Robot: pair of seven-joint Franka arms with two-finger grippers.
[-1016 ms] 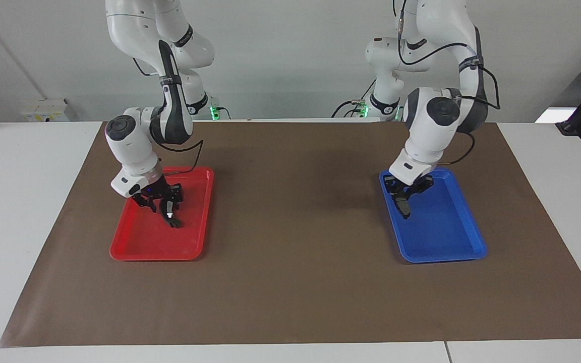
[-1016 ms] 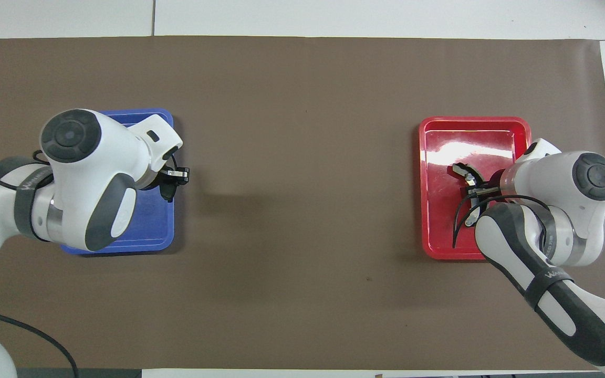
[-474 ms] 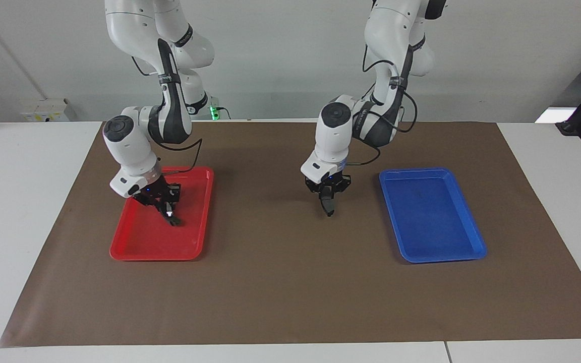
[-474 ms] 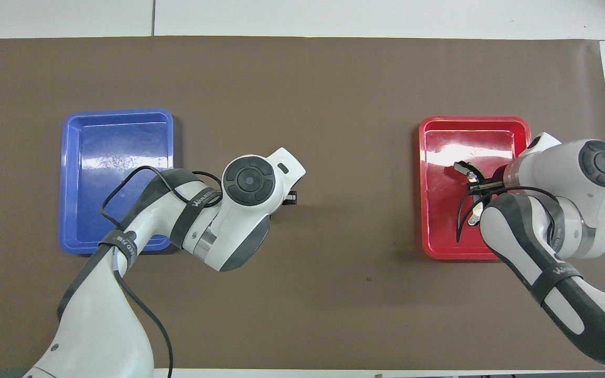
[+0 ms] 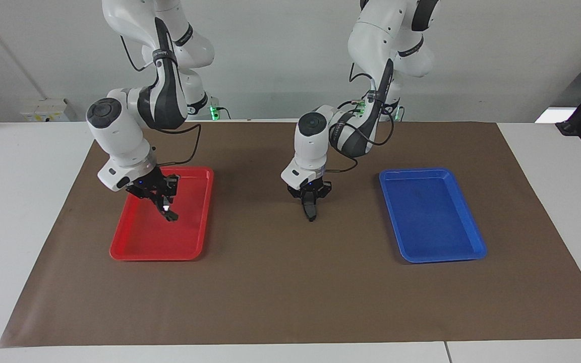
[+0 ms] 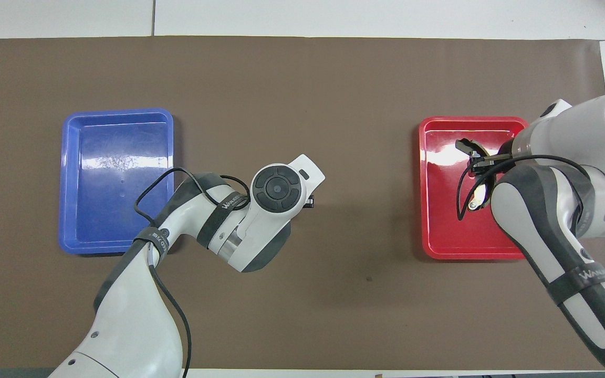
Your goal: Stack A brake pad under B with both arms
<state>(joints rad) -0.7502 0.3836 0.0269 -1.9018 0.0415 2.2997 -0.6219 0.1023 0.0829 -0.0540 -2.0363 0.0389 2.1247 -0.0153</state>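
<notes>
Right gripper is raised, left gripper is down near the mat, each pinching a dark part. Right gripper (image 5: 166, 207) hangs over the red tray (image 5: 139, 249), fingers pressed on B (image 6: 471, 176), a long curved black shoe with a pale metal strip and a white spot; the shoe runs out both ways from the fingers, clear of the tray floor. Left gripper (image 5: 310, 207) is low over bare brown mat (image 5: 290, 282) between the trays, fingers closed on the A brake pad (image 5: 311, 212), a short flat dark piece pointing down below the fingertips, only partly visible. Blue tray (image 5: 431, 252) is glossy plastic with rounded corners and a raised rim. Wide open mat lies below the left fingers. White counter (image 5: 13, 201) borders the mat; pale wall stands at the robots' end.
</notes>
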